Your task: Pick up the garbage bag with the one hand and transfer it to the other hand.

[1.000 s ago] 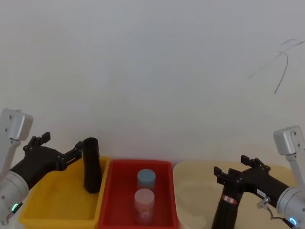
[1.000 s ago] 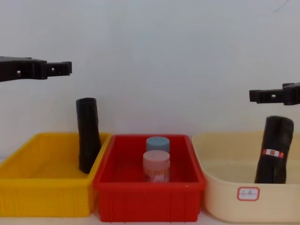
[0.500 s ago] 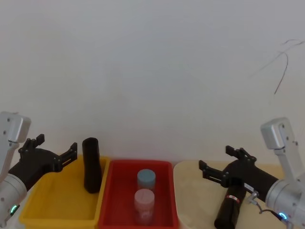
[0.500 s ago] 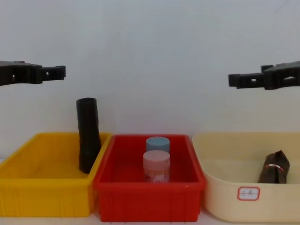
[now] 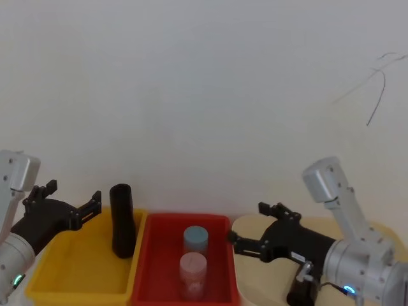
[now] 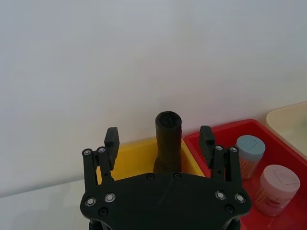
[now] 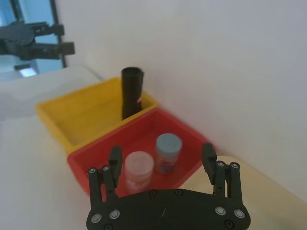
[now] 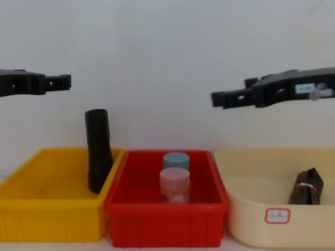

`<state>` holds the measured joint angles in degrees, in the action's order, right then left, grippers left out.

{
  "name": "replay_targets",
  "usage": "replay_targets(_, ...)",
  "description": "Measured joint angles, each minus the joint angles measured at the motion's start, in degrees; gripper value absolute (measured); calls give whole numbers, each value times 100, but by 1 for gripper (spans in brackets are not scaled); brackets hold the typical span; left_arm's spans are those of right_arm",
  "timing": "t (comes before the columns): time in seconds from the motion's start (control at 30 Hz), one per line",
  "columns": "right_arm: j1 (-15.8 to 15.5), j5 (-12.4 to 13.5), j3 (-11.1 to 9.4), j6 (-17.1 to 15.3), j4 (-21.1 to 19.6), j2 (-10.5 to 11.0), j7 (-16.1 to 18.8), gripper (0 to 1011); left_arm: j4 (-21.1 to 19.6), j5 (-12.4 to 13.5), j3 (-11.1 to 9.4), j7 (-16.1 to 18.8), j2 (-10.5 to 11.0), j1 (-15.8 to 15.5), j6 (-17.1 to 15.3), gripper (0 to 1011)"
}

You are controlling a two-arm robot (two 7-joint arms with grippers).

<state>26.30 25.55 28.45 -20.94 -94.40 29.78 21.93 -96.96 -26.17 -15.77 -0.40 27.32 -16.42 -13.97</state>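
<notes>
Garbage bag (image 5: 298, 293) half hidden behind right arm (image 5: 360, 258), tub label (image 8: 277, 215) too small to read

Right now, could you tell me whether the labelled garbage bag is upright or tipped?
Tipped: the garbage bag lies slanted, low inside the beige tub.

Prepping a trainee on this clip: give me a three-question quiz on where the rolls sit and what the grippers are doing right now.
1. True or false: the thick black garbage-bag roll with a red-and-white label band lies tilted in the beige plastic tub.
2. The black slim-fingered left gripper and right gripper are both: A) shut on a roll; B) open, holding nothing; C) shut and empty.
3. Fill in: the plain black unlabelled roll stands in the ___ plastic bin.
Key: 1 true; 2 B; 3 yellow.
</notes>
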Motion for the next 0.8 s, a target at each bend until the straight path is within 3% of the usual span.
replay_targets(0.47, 555, -26, 466, -549, 646, -320, 420, 1001, 2, 9, 1, 19, -6, 7, 0, 1000)
replay_targets(0.8, 872, -56, 724, -749, 1046, -494, 616, 1002, 3, 14, 1, 27, -7, 7, 1, 1000)
